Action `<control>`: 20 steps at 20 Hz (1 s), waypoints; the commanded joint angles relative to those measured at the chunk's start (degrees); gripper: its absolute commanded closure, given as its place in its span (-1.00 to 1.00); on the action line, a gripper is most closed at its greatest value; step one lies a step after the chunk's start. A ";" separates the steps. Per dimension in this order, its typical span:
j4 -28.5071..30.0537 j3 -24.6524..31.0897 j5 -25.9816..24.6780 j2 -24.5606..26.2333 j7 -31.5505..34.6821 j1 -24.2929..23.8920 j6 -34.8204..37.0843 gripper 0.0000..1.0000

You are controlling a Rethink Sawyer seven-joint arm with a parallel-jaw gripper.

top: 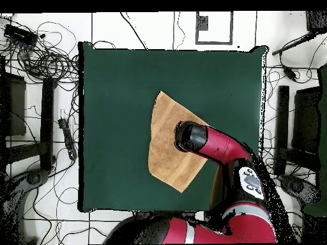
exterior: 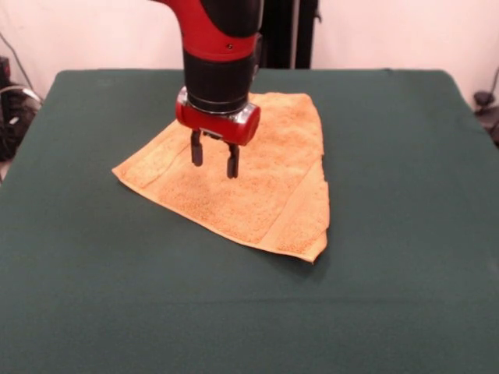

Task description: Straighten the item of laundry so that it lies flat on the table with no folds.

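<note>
Roughly at the middle of the worktop point(exterior: 93, 296), a little toward its far side in the front view, lies the orange-tan towel point(exterior: 257, 199). It is not spread out square — its outline is an uneven four-sided shape, with one corner pointing to the left of the front view and another pointing down toward the camera at the lower right. Along its right side a second layer of cloth shows under the top edge, so that side is folded over on itself. A woven band stripe runs near the lower right edge, and another shows near the left corner. The terry surface in the middle looks fairly smooth.

Above the towel's middle hangs the tool point(exterior: 214, 160), pointing straight down from the red and black arm point(exterior: 222, 47). Its two dark fingers point(exterior: 196, 149) stand fully open, with nothing between them — they have hold of nothing. The tips appear to sit just over the cloth; whether they touch it cannot be told.

From overhead, the arm reaches in from the lower right and covers part of the towel. Dark green cloth lies bare all round the towel, which sits well apart from every edge of the worktop but the one on the robot's side.
</note>
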 commanded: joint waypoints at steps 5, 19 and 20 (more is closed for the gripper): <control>1.65 7.15 -2.43 2.83 3.60 -1.14 -2.20 -1.00; 2.94 8.74 -4.44 2.30 0.92 -4.62 -2.64 -1.00; 3.06 9.17 -5.01 2.32 0.25 -5.52 -2.76 -1.00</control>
